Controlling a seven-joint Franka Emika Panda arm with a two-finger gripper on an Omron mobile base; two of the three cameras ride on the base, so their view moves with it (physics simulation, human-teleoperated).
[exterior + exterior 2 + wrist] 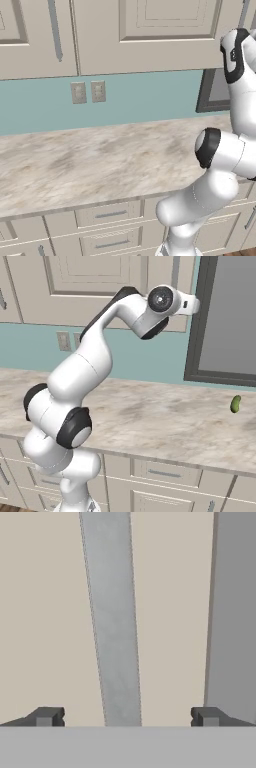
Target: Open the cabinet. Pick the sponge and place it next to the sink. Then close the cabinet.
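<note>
Cabinet (100, 281) door, beige raised-panel, wall-mounted above the worktop (150, 421); closed, first step of the task not yet done.

Handle (115, 622): long grey vertical bar standing off the door face near its edge; in the hand view it runs up between the two fingertips of the end effector (125, 717), whose jaws stand wide apart with nothing held. Handling, as a judgement: rigid hinged panel, moderately heavy, swings on an arc rather than pulling straight; bar looks smooth and hard, so liable to slip unless clamped squarely across its width. Best hold: mid-length of the bar, jaws either side. Also present: small green pickle-like item (235, 403) on the worktop, dark-framed grey panel (227, 321) beside the cabinet, low drawers (110, 215) beneath.
</note>
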